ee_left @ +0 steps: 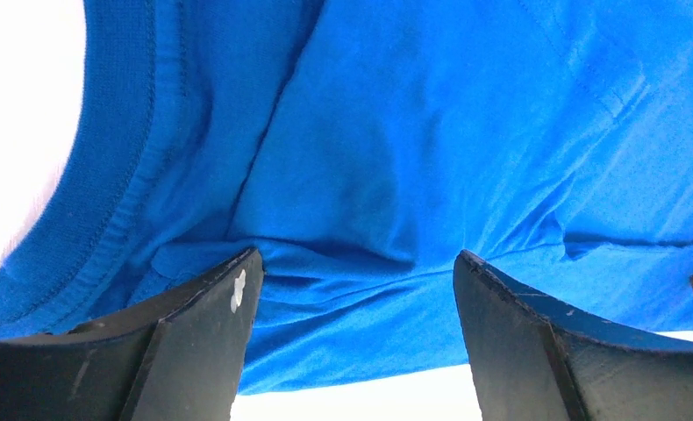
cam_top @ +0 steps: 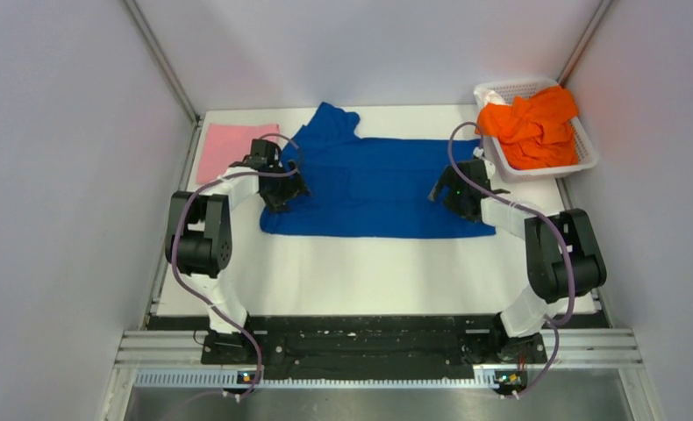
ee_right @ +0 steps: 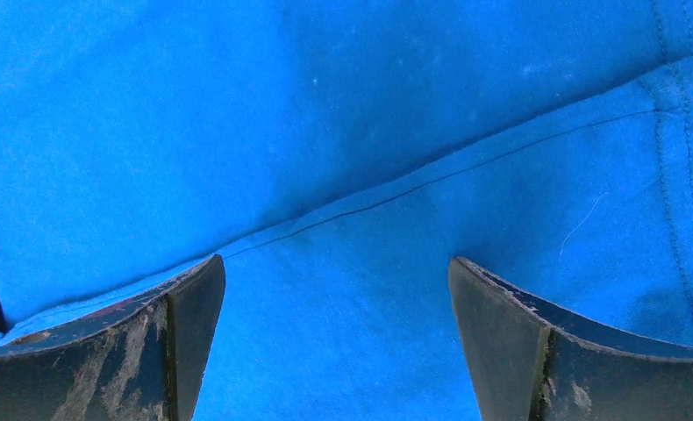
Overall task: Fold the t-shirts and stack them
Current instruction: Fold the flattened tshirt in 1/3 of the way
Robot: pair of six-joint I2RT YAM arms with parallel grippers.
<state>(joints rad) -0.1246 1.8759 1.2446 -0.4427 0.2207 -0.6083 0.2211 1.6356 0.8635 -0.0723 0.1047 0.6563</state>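
Left end effector (ee_left: pixel 358 263): closest to the lens in the left wrist view; its two dark fingers (ee_left: pixel 211 298) are spread wide apart, with nothing clamped. A bunched fold of blue cloth lies between the tips.
Right end effector (ee_right: pixel 336 263): fingers (ee_right: pixel 501 307) even farther apart and gripping nothing, set down over flat blue cloth crossed by a slanting seam (ee_right: pixel 431 180).
Blue t-shirt (cam_top: pixel 378 189): spread across the middle of the white surface (cam_top: pixel 369 272), long side running left to right, one sleeve (cam_top: pixel 330 118) pointing toward the far edge. Its ribbed neckband (ee_left: pixel 89 202) shows at the left of the left wrist view.
Left end effector from above (cam_top: pixel 283 189): at the shirt's left end, over the cloth.
Right end effector from above (cam_top: pixel 448 189): at the shirt's right end, over the cloth.
Pink t-shirt (cam_top: pixel 233 149): folded flat in the far left corner, just beside the blue one and behind the left arm.
Orange t-shirt (cam_top: pixel 536 127): crumpled in a heap inside the white mesh basket (cam_top: pixel 589 162), spilling over its rim.
White mesh basket: at the far right corner, just beyond the blue shirt's right end.
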